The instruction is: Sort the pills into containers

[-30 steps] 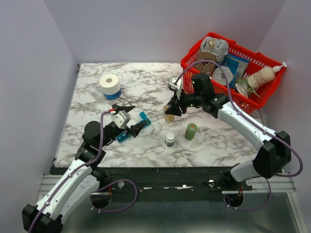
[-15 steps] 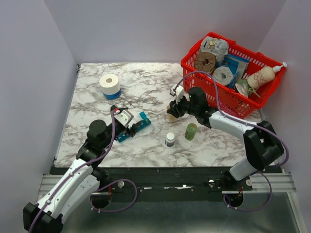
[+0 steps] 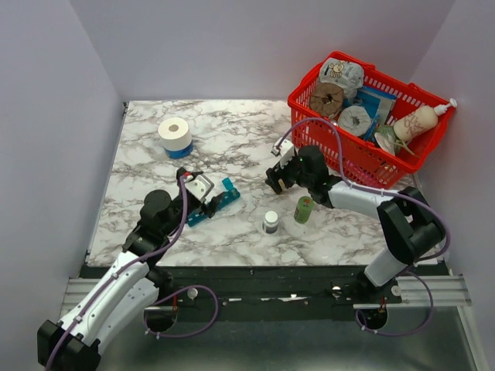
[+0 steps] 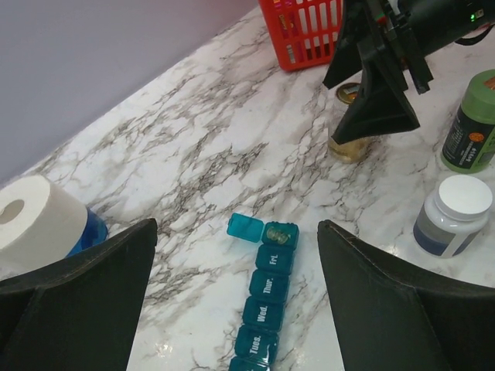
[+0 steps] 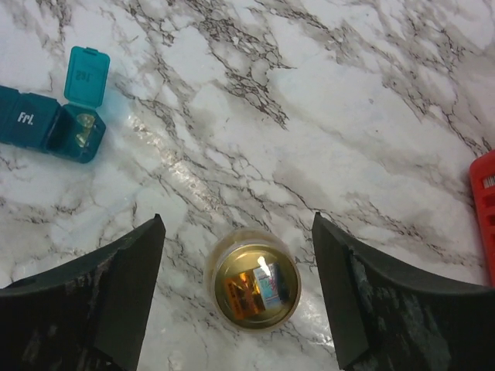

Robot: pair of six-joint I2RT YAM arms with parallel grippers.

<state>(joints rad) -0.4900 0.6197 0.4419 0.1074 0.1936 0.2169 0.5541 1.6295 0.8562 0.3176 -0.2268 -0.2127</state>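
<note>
- Nearest, over the blue pill organiser (image 4: 267,290): left gripper (image 4: 236,228), jaws released and wide, nothing between them.
- At the strip's far end: one compartment (image 4: 279,234) with its lid flipped back and a few yellowish pills (image 5: 83,131) inside. Nearer lids, Fri. down to Tues., shut.
- To the right on the marble worktop (image 4: 193,131): white-capped bottle (image 4: 456,216) and green bottle (image 4: 472,124), both upright, apart from either gripper.
- Farther out: right gripper (image 5: 237,224) straddling the clear pill bottle (image 5: 254,287), jaws released and clear of its sides. Bottle upright on the worktop; its shiny gold cap is on.
- Beyond that: red plastic basket (image 4: 305,35).
- Step in hand, as a judgement: a pause between fills, with one day loaded and the rest untouched.
- Next move, probably: flip the Fri. lid with the left jaws, which calls for a fine fingertip catch on a small tab without skidding the light strip. Then close on the bottle again, uncap it and tip it gently.
</note>
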